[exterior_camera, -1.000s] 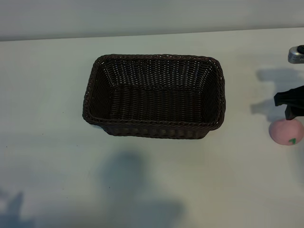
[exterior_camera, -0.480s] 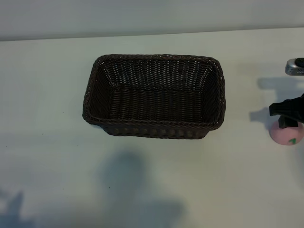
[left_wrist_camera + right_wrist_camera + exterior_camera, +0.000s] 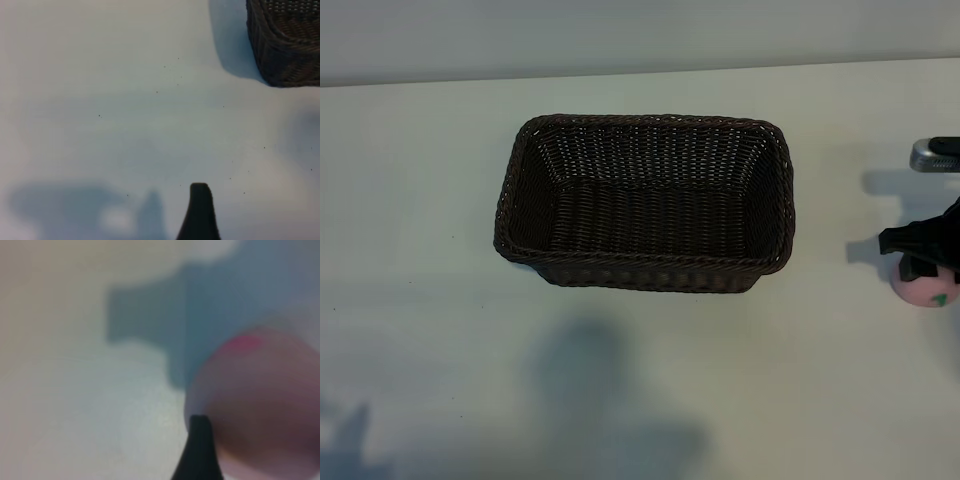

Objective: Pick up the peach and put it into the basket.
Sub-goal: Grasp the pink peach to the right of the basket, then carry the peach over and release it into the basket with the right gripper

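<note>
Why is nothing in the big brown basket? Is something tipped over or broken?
Nothing looks broken or spilled. The basket sits upright and empty because the peach is on the table at the far right, with the right gripper just above it.

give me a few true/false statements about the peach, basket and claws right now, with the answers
1. The basket has nothing in it. True.
2. The peach lies inside the basket. False: it sits on the table, off to the basket's right in the exterior view.
3. The right claw is directly over the peach. True.
4. The right claw is clamped shut on the peach. False: it is open.
5. The left claw is above the basket. False: it is over bare table beside the basket.
</note>
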Controlling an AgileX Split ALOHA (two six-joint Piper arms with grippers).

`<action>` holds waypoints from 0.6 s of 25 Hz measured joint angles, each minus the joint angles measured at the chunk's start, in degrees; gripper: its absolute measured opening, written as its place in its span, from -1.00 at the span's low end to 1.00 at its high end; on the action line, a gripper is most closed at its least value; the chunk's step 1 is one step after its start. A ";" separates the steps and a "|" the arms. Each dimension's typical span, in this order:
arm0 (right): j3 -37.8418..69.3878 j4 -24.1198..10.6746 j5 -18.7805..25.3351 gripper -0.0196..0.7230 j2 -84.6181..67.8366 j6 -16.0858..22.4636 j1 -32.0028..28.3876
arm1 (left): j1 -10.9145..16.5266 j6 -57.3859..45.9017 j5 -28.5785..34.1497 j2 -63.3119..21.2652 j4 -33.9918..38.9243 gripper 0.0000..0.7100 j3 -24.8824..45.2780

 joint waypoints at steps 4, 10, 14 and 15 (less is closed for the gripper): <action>0.00 0.20 -0.27 0.29 0.69 0.00 0.00 | 0.00 0.00 0.00 0.00 0.00 0.65 0.00; 0.00 0.49 -0.27 -0.74 0.69 0.75 0.00 | 0.00 0.00 0.00 0.00 0.00 0.65 0.00; -0.28 0.75 0.97 -0.82 -0.22 0.83 0.00 | 0.00 0.00 0.00 0.00 0.00 0.65 0.00; -0.80 0.75 1.91 -0.82 -0.55 0.87 0.00 | 0.00 0.00 0.00 0.00 0.00 0.65 0.00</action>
